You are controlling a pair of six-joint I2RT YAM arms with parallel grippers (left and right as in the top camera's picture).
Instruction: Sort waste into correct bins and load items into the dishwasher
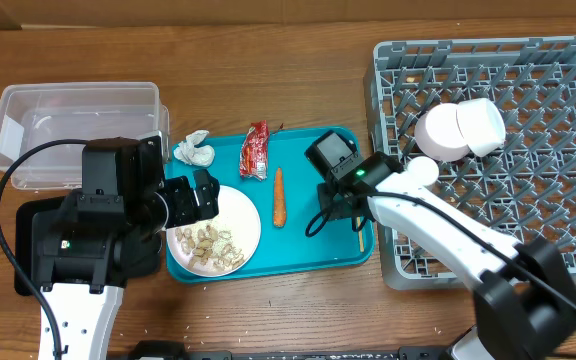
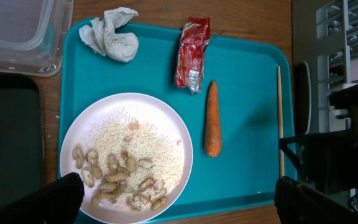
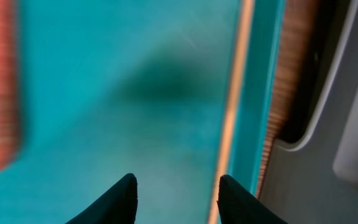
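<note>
From overhead, my left gripper [image 1: 200, 195] hangs over the white plate [image 1: 240, 222] in the near-left corner of the teal tray [image 1: 318, 258], and beige food scraps [image 1: 208, 247] lie on the plate. The crumpled tissue [image 1: 194, 150] sits at the tray's far-left corner, the red wrapper [image 1: 255, 151] is by its far edge and the carrot [image 1: 278, 195] is in the middle. My right gripper [image 1: 340, 205] is over the tray's right side, near a thin wooden stick [image 1: 360, 235] that lies along the right rim. The clear tub [image 1: 73, 130] stands at the tabletop's far-left corner. The black tray [image 1: 30, 240] is nearer me, partly under my left arm. The grey rack [image 1: 528, 215] fills the tabletop's right edge, with two white bowls [image 1: 460, 130] touching inside it

From my left wrist, my fingers [image 2: 67, 199] stand wide apart and empty above the plate

From my right wrist, my fingertips [image 3: 120, 199] are parted with teal and the stick's lower end between them; the stick runs down along the inner side of the right fingertip, and the carrot is a blur at the left
</note>
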